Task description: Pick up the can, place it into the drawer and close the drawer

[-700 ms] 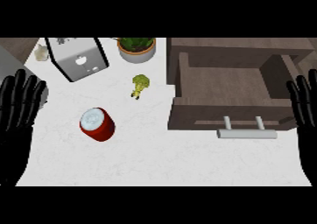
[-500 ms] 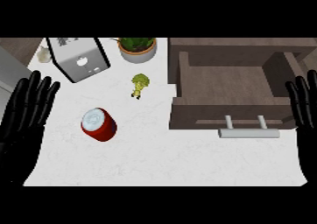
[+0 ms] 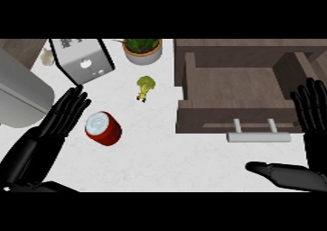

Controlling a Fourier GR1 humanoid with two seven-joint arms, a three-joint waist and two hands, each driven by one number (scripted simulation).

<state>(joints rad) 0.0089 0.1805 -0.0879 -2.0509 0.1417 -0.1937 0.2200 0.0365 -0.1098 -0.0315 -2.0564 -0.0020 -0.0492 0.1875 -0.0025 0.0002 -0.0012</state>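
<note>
Left hand (image 3: 49, 135) in view beside the red can; forearm runs out of view at lower left. Right hand (image 3: 317, 122) cut by right edge, palm mostly out of view. Potted plant (image 3: 142, 48) and toaster (image 3: 81, 58) clipped at top. Small green object (image 3: 145, 86) near drawer (image 3: 233, 85) too small to identify.

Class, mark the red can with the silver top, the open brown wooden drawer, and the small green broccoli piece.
red can with silver top (image 3: 103, 128), head view, on its red side.
open brown wooden drawer (image 3: 227, 119), head view, on its front panel.
small green broccoli piece (image 3: 145, 83), head view, on its floret.
</note>
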